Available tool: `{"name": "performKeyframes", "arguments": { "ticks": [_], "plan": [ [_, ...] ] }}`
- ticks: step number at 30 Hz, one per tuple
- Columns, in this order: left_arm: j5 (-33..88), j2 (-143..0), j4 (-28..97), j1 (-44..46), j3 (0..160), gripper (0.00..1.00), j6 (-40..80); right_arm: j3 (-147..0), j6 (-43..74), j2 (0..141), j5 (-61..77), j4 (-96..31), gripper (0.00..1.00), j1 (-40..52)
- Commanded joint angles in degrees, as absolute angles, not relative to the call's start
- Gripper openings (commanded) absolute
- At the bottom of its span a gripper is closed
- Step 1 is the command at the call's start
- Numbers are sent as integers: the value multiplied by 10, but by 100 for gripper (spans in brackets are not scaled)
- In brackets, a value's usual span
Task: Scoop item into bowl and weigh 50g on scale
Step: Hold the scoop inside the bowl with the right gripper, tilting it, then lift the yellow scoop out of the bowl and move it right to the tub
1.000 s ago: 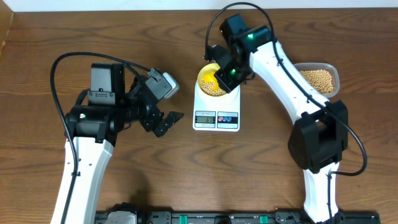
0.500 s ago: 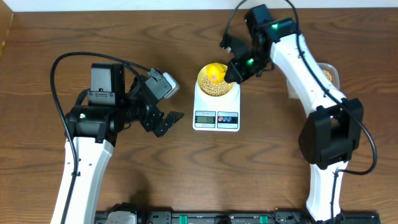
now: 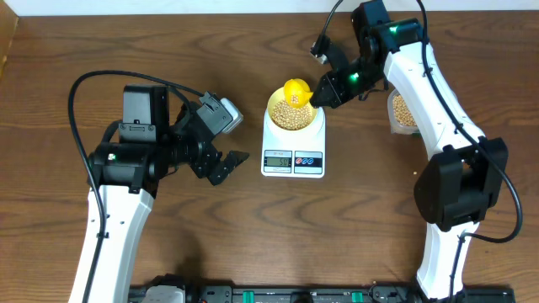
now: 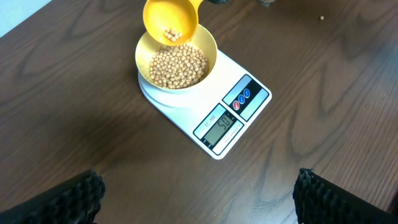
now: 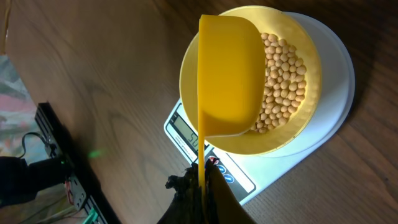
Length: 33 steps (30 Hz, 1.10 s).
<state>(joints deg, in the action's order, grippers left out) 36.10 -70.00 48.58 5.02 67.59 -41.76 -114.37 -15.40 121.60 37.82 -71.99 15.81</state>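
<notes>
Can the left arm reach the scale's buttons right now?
Probably yes. The open left gripper sits beside the scale with bare table between them; the right gripper's scoop hangs over the bowl at the back, clear of the buttons.

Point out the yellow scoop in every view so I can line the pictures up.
Overhead: scoop at top centre, over the far rim of the bowl.
Left wrist: scoop at the top edge, left of centre, above the bowl.
Right wrist: scoop in the centre, tipped over the bowl, handle running down.
Shared landmark: the white scale under the bowl.
</notes>
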Motion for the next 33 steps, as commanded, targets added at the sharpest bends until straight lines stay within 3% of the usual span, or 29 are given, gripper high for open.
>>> {"name": "performKeyframes", "arguments": {
  "ticks": [1, 14, 25, 33],
  "plan": [
    [366, -700, 486, 48, 684, 99, -411, -1159, -148, 1195, 409, -720, 1, 156],
    [366, -700, 486, 48, 684, 99, -411, -1166, -147, 1173, 577, -728, 1, 54],
    [366, -700, 486, 48, 684, 99, -411, -1166, -154, 1078, 575, -778, 1, -102],
    [366, -700, 486, 48, 684, 99, -411, -1166, -155, 1035, 463, -865, 1, -208]
  ]
}}
